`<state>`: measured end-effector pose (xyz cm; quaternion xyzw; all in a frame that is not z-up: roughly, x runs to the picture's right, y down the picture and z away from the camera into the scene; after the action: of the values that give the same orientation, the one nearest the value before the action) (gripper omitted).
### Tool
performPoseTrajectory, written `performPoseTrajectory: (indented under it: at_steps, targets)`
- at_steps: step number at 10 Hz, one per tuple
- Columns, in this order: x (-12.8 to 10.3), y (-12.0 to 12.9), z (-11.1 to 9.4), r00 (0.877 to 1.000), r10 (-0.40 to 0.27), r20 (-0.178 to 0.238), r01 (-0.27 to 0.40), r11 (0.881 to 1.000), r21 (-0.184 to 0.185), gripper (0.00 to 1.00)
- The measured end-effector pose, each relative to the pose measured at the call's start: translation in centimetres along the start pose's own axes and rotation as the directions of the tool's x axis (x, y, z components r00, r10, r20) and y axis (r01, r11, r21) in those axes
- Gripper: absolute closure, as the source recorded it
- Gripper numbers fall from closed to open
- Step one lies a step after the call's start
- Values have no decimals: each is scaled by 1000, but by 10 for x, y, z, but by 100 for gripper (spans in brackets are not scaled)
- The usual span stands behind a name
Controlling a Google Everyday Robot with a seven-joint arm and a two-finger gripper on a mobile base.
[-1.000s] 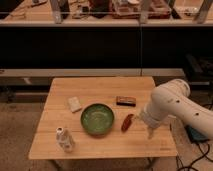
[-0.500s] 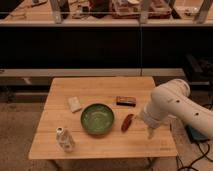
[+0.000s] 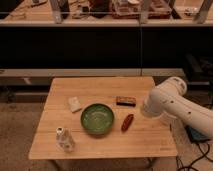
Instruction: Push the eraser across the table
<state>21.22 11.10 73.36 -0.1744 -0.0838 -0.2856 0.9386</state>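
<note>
Push not begun, by the look of it. The eraser (image 3: 126, 101) lay flat on the counter (image 3: 100, 86), at 2 o'clock from the green bowl (image 3: 97, 119), with nothing touching it. The gripper (image 3: 146, 111) hung near it, at 4 o'clock from the eraser; jaws clenched or released, could not tell. The whole push was left to do. Count: one eraser, one bowl, one red oval object (image 3: 127, 122), one beige block (image 3: 74, 104), one pale bottle (image 3: 64, 139) — five things.

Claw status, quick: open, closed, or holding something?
Claw: cannot be told. It is over the right edge of the table, just right of the eraser and apart from it.
</note>
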Motion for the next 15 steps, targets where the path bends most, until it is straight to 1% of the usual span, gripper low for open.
performPoseTrajectory:
  at_steps: [1,2,3,4,5,6,7,8,10,11,13,15]
  targets:
    - [7,-9,14,1000,15,-14,-15,999,40,99]
    - [8,-15,22,1000,23,-14,-22,998,62,100]
    - [9,-23,36,999,28,-19,-26,996,88,100]
    - [10,-28,48,999,31,-23,-28,995,97,100]
    - [11,-31,64,999,30,-29,-27,995,91,100]
    - [14,-32,81,999,24,-35,-22,998,63,100]
    - [20,-32,104,999,23,-42,-22,1000,15,100]
    - [22,-34,119,999,22,-42,-23,1000,-15,100]
    - [28,-40,139,999,47,-23,-48,998,-51,100]
    - [33,-42,151,997,72,3,-72,995,-68,100]
    - [29,-47,161,995,90,49,-86,993,-81,100]
    - [30,-45,161,994,95,52,-90,992,-84,100]
